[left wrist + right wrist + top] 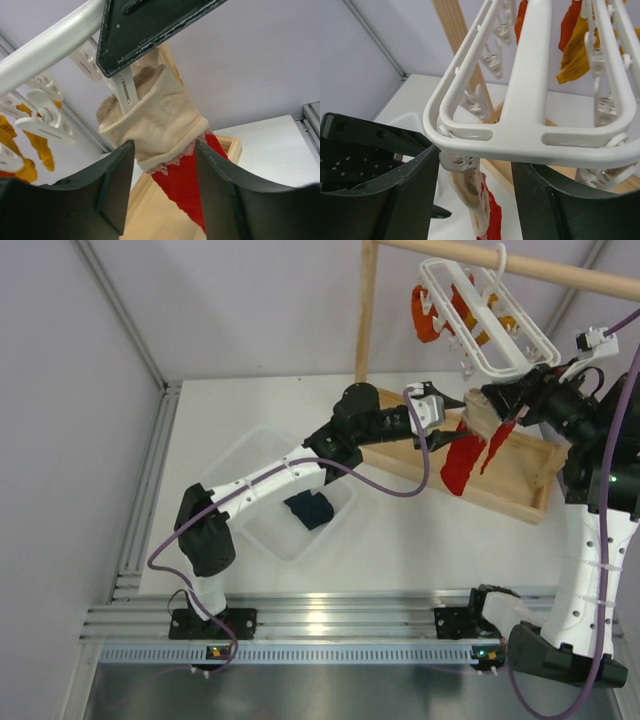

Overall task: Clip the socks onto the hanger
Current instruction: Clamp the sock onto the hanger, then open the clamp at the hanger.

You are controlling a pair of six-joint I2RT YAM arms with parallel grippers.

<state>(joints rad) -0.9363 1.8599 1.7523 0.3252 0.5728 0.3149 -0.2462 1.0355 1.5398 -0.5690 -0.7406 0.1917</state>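
Note:
The white hanger (487,322) hangs from the wooden rail at the top right. The red sock (463,462) with a beige cuff (160,120) hangs from a white clip (125,87) at the hanger's near corner. My left gripper (452,412) is open, its jaws either side of the cuff just below the clip (165,150). My right gripper (503,402) is open under the hanger frame (530,127); its left finger (405,190) touches the clip (462,162) that holds the sock (472,200). The navy sock (308,508) lies in a clear bin.
The clear plastic bin (250,455) sits at centre left. The light wooden rack has an upright post (368,310) and a wooden base tray (520,485) under the hanger. Orange and yellow socks (428,315) hang on the hanger's far clips, also in the right wrist view (575,55).

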